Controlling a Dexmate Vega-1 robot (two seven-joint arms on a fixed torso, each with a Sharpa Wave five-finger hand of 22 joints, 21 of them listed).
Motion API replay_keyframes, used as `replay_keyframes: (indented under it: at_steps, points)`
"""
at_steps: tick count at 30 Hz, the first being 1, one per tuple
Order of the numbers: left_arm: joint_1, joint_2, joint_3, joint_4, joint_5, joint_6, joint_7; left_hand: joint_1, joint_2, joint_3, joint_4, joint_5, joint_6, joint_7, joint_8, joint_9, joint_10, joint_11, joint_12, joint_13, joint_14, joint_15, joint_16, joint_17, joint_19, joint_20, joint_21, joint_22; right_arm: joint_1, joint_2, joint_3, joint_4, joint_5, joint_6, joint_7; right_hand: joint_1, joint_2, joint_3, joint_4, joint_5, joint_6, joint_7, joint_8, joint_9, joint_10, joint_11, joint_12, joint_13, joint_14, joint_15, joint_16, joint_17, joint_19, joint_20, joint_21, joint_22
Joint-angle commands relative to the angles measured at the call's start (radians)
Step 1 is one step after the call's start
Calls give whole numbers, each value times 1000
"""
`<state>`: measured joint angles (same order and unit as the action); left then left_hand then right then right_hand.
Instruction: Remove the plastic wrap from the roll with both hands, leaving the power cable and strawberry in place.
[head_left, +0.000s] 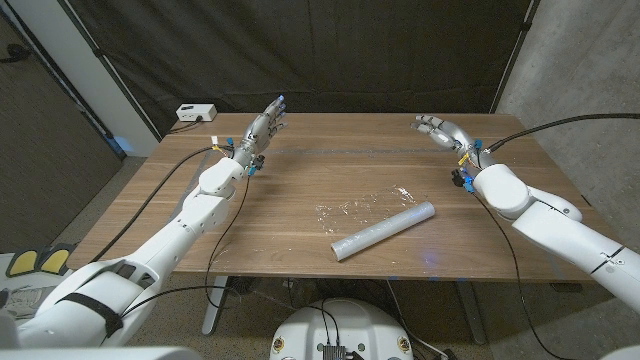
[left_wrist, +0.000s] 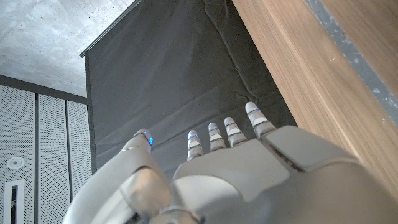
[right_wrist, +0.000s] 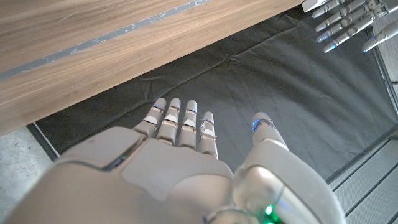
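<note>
The roll (head_left: 383, 230) lies on its side on the wooden surface (head_left: 300, 180), near the front edge and a little to the right of the middle. Its long axis runs on a diagonal: one end points toward the front edge and slightly left, the other toward the back right, so it slants up to the right in the head view. Just behind it and to its left, a crumpled sheet of clear plastic wrap (head_left: 360, 206) lies spread on the surface, its near edge close beside the roll; whether the two touch cannot be told. The left hand (head_left: 260, 130) is raised over the back left part of the surface, well apart from the roll, its fingers (left_wrist: 224, 134) straight and apart, holding nothing. The right hand (head_left: 440, 131) is at the back right, also well apart from the roll, its fingers (right_wrist: 180, 121) extended with the thumb spread away, holding nothing. In the right wrist view, the left hand's fingertips show at the far corner against the black curtain (right_wrist: 261, 81). A white box (head_left: 196, 113) sits at the back left corner of the surface.
</note>
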<state>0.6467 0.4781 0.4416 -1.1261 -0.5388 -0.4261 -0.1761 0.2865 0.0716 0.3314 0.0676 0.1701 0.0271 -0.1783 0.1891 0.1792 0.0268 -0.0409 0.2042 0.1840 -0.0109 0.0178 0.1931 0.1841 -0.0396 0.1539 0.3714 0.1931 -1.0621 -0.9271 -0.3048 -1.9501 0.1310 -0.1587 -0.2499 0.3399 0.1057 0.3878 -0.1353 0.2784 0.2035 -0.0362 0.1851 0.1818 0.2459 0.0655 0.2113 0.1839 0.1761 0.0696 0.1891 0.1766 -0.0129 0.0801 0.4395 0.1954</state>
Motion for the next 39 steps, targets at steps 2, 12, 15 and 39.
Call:
replay_keyframes:
  at_steps: [2, 12, 15, 39]
  points:
    - [-6, -6, 8, -7, 3, -12, -22, 1, -3, -3, 2, 7, 6, -8, 3, 2, 6, 1, 5, 2, 6, 1, 4, 2, 2, 7, -5, 4, -97, -149, 67, -149, -34, -87, 42, 17, 1, 6, -11, 0, 0, -1, 4, 3, -2, -2, 2, 2, 9, 1, 6, 2, 13, 2, 0, 1]
    - [-17, -20, 14, 5, -2, -32, -50, 0, -3, -4, 2, 7, 6, -8, 2, 3, 6, 0, 3, 2, 6, 3, 2, 2, 4, 7, -7, 4, -160, -241, 119, -226, -68, -162, 72, 36, 3, 14, -21, 2, -11, 1, 2, 4, -6, -7, 1, 2, 18, -9, 6, 1, 22, -16, 0, 1]
    - [-15, -23, 15, 7, -3, -36, -52, 0, -3, -4, 2, 7, 7, -9, 2, 3, 7, -2, 3, 2, 7, 1, 2, 2, 5, 6, -7, 4, -174, -264, 128, -248, -80, -188, 81, 39, 3, 15, -23, 2, -12, 3, 2, 4, -6, -9, 1, 2, 17, -12, 6, 1, 24, -18, 0, 0]
    - [26, -20, 19, -57, -2, -51, -48, 0, -2, -5, 2, 7, 10, -6, 2, 3, 12, -2, 2, 2, 9, 4, 1, 3, 8, 7, -11, 5, -265, -475, 215, -396, -140, -283, 238, 40, -32, 0, -25, -15, -38, -17, -2, 4, -24, -33, -5, 3, 16, -36, 1, 2, 30, -31, -7, -1]
